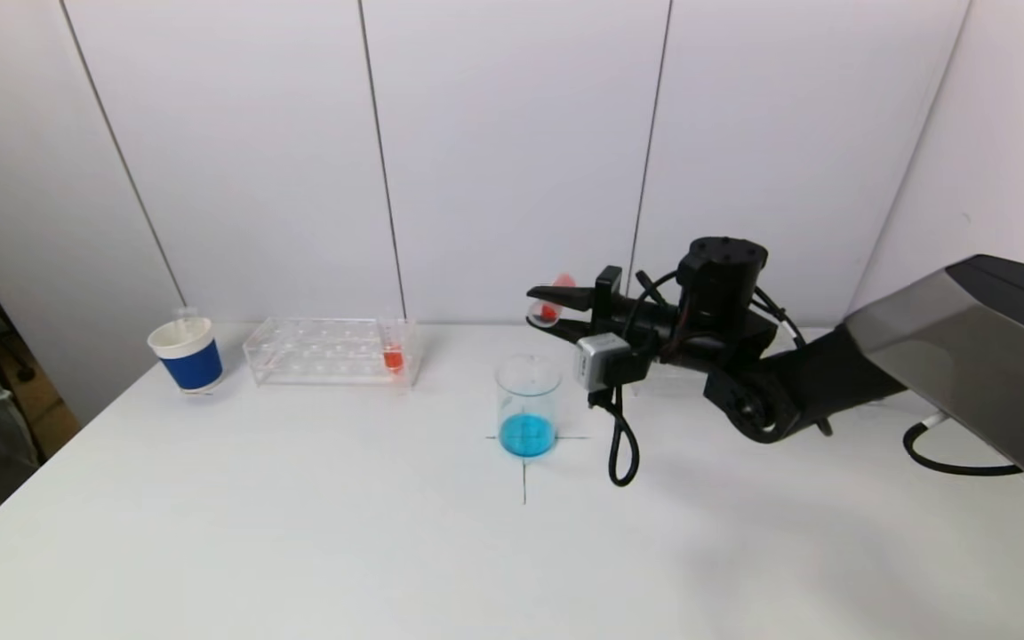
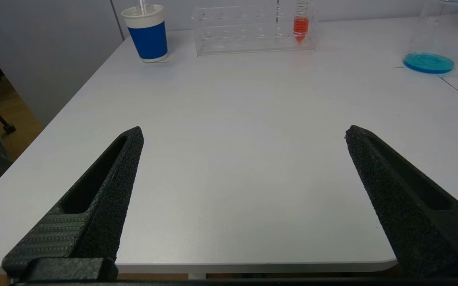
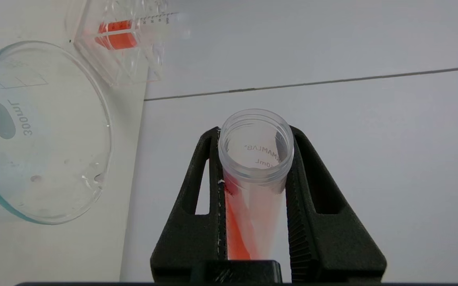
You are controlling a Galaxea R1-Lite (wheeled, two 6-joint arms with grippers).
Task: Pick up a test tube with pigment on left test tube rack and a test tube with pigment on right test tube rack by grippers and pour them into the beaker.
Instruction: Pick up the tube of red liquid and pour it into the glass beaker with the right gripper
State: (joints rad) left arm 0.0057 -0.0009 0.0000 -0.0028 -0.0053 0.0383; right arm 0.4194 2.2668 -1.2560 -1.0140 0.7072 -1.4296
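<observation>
The right end effector [image 1: 550, 313] is clamped on a tilted tube [image 3: 253, 174] of red liquid, apparently just above the beaker [image 1: 527, 404]. The left end effector [image 2: 244, 133] hovers spread wide above the tabletop [image 2: 229, 139].

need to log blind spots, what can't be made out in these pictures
- Right rack: head view, hidden behind the right arm; not seen in the wrist views.
- Left gripper: out of the head view; only its open fingers show in the left wrist view.
- Beaker: top cut off by the left wrist view's edge.
- Tube in the paper cup: too small to tell its contents.
</observation>
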